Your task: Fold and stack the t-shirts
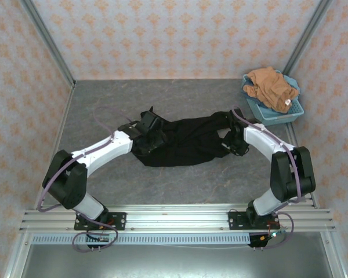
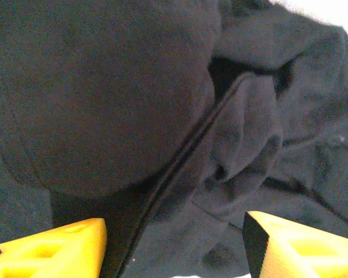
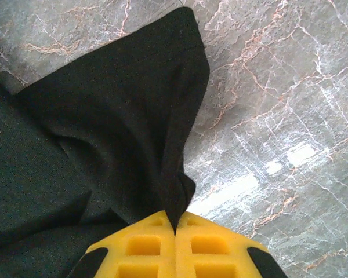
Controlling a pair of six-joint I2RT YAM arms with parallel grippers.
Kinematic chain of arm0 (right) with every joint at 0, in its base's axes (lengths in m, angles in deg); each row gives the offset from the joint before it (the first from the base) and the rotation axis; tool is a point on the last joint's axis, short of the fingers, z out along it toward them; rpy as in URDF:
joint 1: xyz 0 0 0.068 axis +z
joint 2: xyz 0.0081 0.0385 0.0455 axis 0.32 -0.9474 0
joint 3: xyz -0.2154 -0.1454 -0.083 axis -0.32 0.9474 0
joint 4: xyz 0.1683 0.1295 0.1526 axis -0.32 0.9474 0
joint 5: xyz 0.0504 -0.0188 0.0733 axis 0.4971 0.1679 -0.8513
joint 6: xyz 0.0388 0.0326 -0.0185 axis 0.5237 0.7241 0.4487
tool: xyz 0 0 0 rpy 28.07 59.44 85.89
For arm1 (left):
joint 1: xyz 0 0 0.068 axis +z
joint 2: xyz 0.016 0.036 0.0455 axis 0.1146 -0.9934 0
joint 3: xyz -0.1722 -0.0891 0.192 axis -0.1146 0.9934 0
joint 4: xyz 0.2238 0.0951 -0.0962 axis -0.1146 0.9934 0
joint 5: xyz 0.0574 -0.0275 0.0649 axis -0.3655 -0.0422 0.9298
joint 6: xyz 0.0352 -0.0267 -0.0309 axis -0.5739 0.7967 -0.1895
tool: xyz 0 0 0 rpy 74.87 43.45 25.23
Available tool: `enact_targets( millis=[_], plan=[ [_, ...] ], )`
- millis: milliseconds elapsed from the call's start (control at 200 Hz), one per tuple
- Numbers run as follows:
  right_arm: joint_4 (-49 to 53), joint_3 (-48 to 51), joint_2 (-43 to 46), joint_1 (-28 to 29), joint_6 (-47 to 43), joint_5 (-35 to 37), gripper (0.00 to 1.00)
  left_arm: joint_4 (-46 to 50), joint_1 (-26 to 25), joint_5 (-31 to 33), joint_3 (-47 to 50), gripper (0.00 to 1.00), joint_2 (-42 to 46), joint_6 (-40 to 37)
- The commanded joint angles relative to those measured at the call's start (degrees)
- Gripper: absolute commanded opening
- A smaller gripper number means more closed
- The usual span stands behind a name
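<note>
Pinching an edge of the black tee (image 3: 104,133), the right gripper (image 3: 175,230) has its yellow fingers (image 3: 220,249) pressed together, with a thin fold of cloth trapped in the line between them. From that pinch the cloth fans out ahead of the fingers and to their left in the right wrist view. It ends in a hemmed edge. Bare marbled table (image 3: 278,116) lies ahead and to the right of the gripper.

The left gripper (image 2: 174,255) stands with its jaws apart, one yellow finger at each lower corner of the left wrist view. Black cloth lies bunched between and ahead of the fingers, and a dark seam (image 2: 185,150) runs diagonally away from the gap. Whether either finger touches the cloth cannot be told.

From above, the black tee is spread loosely on the table between the two grippers. The left gripper sits at its left end and the right gripper at its right end.

The orange tee (image 1: 271,87) lies crumpled in the basket (image 1: 278,116), beyond and to the right of the right gripper, well apart from the black tee.
</note>
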Motion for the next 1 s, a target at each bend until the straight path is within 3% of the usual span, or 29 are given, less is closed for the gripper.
enact_targets(
  millis=[0,130,325,435,645,781,996],
  plan=[
    [-0.13,-1.24,-0.69,0.13,-0.07,0.33,0.00,0.58,-0.76,-1.71,1.40,0.65,-1.73,0.69],
    [0.04,-1.16,-0.60,0.10,-0.13,0.53,0.00,-0.02,-0.76,-2.67,1.45,0.62,-1.10,-1.80],
    [-0.08,-0.67,-0.31,0.06,-0.13,0.40,0.00,7.45,0.30,1.16,-1.21,0.61,-2.21,-7.38],
    [-0.30,-0.36,-0.35,0.06,0.00,0.04,0.00,7.10,0.39,1.11,-2.60,0.55,-4.23,-9.42],
    [-0.23,-0.36,-0.11,0.06,-0.08,0.11,0.00,8.81,0.47,3.30,-4.28,0.30,-8.01,-12.04],
    [-0.21,-0.86,0.45,0.06,-0.08,0.29,0.00,12.45,0.32,7.36,-6.56,0.00,-7.40,-13.71],
    [1.12,-3.10,1.45,0.02,-0.59,2.14,0.00,16.37,-1.63,7.20,-9.03,0.00,-3.94,-17.59]
  ],
)
